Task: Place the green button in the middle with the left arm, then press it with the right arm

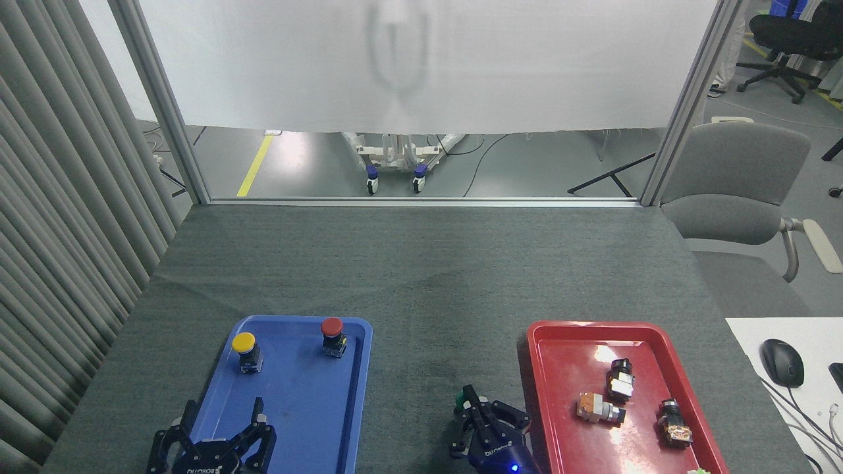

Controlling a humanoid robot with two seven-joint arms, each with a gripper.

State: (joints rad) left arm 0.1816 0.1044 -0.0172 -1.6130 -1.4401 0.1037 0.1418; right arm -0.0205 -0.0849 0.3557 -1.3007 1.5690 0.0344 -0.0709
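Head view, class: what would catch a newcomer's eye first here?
The blue tray at front left and the red tray at front right stand out on the grey cloth. Between them, the right gripper covers the green button, fingers over its cap.
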